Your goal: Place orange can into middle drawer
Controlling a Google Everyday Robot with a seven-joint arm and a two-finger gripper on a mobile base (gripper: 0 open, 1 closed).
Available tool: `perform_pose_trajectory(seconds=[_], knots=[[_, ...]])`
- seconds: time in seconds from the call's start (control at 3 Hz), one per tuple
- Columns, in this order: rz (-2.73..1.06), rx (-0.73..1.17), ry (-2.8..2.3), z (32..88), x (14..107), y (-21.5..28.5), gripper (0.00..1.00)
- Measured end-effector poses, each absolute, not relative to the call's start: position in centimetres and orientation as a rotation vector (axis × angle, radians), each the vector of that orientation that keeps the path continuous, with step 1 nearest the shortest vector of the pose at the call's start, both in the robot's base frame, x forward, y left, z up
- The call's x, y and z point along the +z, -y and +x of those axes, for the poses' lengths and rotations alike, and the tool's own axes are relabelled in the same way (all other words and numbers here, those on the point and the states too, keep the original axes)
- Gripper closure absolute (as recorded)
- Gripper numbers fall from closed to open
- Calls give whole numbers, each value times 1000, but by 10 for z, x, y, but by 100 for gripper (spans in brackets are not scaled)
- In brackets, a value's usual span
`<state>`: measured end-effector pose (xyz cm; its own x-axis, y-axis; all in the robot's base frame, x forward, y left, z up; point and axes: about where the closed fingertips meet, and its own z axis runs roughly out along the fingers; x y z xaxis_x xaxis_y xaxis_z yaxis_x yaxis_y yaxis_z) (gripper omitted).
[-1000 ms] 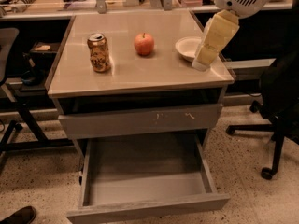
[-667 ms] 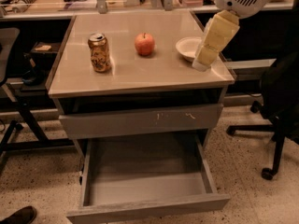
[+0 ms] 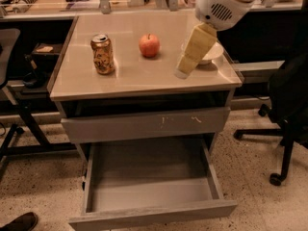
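One change worth noting: the orange can [image 3: 103,54] hasn't budged. It stands upright on the surface [image 3: 144,78], well off to the hand's left. The hand [image 3: 182,71] has slid left off the white bowl [image 3: 215,55] and now hangs over bare surface, just right of the red apple [image 3: 149,45]. My read: the reach toward the can has started and no grasp has been made, so the task is at an early stage.

Can vs hand: well apart. As the camera sees it, the can sits to the hand's left and a little further back. The apple stands between them, beyond the straight line and nearer the hand than the can. Nothing touches the can.

Hand state: can't tell whether it's open or closed. It shows as one tan slab angled down-left, tip well above the surface. Nothing visibly held.

The bowl is just behind-right of the hand, partly hidden by it.

The middle drawer [image 3: 149,170] is pulled out, below and in front of the hand, with a bare interior, so the drop target looks ready. The drawer front with pale scratches [image 3: 144,124] above it is shut.

Next move, my guess: keep going left, pass in front of the apple without clipping it, and take the can from the side. Risk: it's a tall narrow can and likely tips if nudged off-centre.
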<state>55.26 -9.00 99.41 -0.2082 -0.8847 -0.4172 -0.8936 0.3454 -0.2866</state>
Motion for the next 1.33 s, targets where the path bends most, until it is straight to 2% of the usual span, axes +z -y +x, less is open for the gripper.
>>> perform_pose_trajectory(seconds=[0.33,1.0,1.33], knots=[[-1548,69,-2063,566,985,68,0],[-1505,53,-2039,578,979,60,0],[-1447,77,-2006,607,967,43,0]])
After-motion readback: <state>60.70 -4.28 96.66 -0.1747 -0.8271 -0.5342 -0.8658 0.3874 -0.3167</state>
